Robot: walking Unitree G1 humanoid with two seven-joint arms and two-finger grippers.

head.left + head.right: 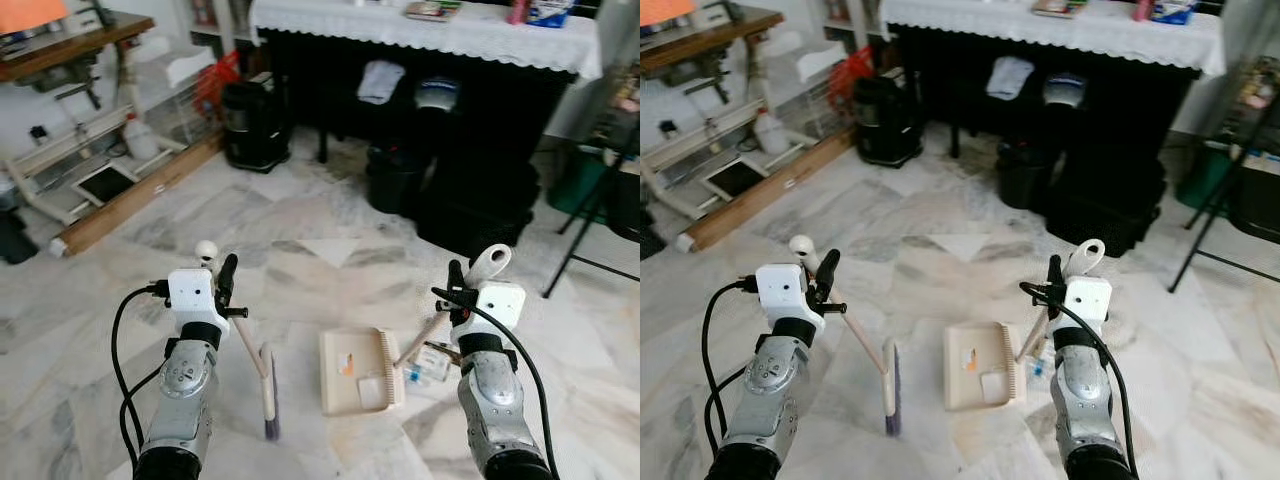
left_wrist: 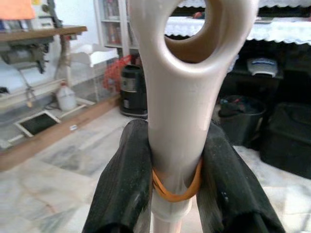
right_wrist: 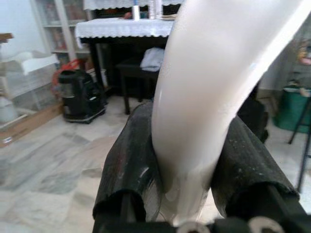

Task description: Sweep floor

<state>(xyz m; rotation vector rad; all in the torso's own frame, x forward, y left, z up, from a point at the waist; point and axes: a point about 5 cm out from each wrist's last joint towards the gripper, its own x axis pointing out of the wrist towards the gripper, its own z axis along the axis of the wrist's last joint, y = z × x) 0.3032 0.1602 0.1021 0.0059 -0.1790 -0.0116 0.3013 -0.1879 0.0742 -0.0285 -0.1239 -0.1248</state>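
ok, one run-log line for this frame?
left gripper: shut on broom | right gripper: shut on dustpan | broom head on floor, left of dustpan | scraps in dustpan

The left gripper [image 1: 823, 272] holds the long handle of a broom [image 1: 889, 400], its jaws closed round it; the brush head rests on the marble floor [image 1: 940, 215]; just beside it lies a beige dustpan [image 1: 980, 378], whose handle slants up into the right gripper [image 1: 1053, 275], jaws closed on it; behind stands a dark bench [image 1: 1110, 90] under a white cloth.
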